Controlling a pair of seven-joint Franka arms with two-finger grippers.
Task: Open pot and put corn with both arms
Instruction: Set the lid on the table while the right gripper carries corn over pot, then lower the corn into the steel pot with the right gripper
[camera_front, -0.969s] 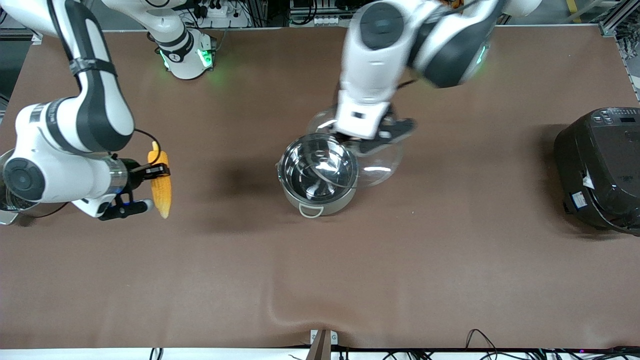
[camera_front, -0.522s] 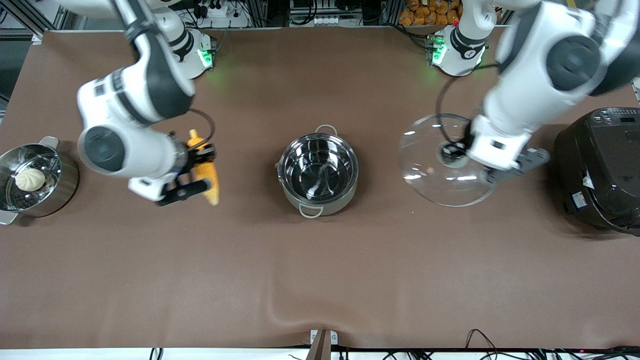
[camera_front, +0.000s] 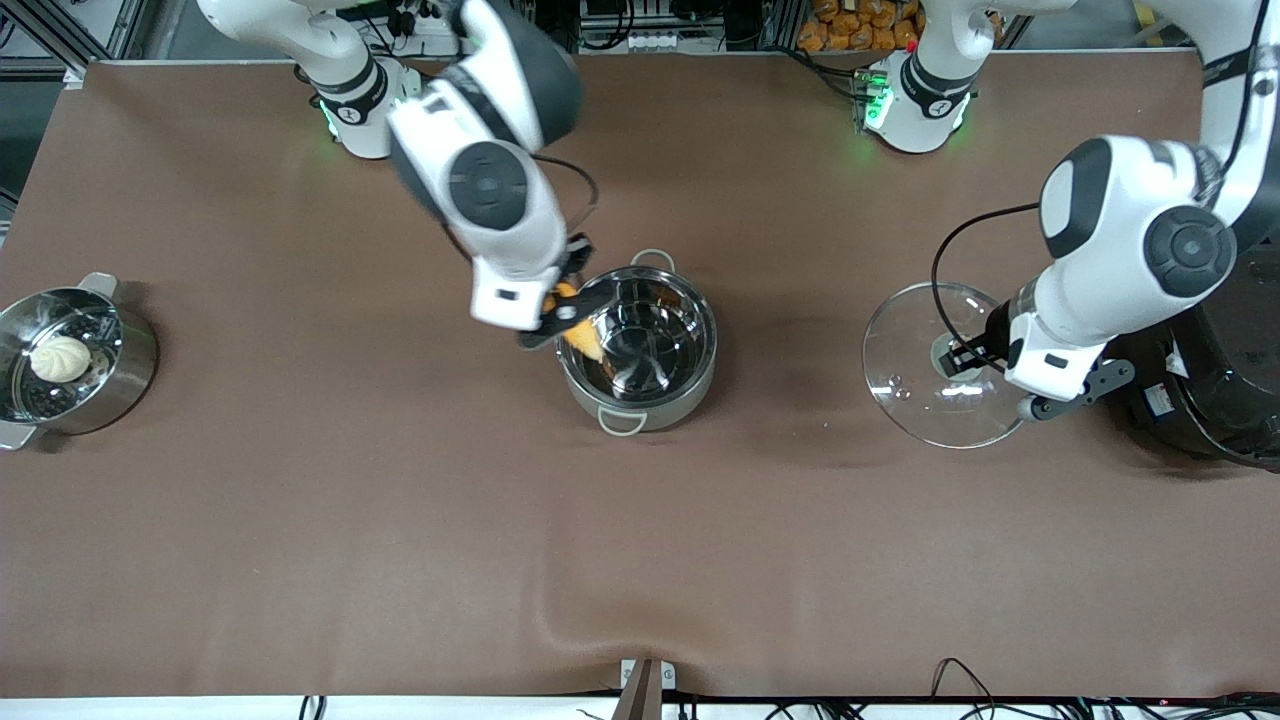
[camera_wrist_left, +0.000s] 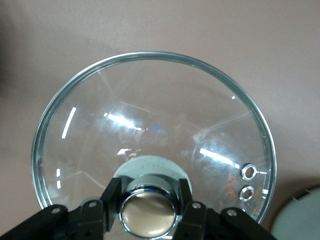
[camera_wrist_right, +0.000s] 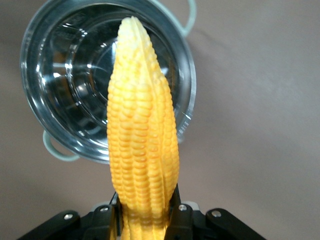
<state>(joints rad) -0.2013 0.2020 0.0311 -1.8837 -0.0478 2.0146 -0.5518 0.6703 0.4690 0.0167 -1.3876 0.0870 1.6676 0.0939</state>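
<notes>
Two end effectors grip: right (camera_front: 556, 318) corn (camera_front: 580, 338) over pot (camera_front: 637, 350), left (camera_front: 975, 355) lid (camera_front: 925, 385)

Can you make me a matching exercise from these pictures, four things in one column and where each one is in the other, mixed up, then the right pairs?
Things:
1. corn
2. glass lid
3. white bun
4. pot

Places or states:
A. in the steamer pan at the right arm's end of the table
B. open, at the table's middle
C. held by its knob in the left gripper, beside the rice cooker
D. gripped by the right gripper over the pot's rim

Pairs: 1-D, 2-C, 3-A, 4-B
</notes>
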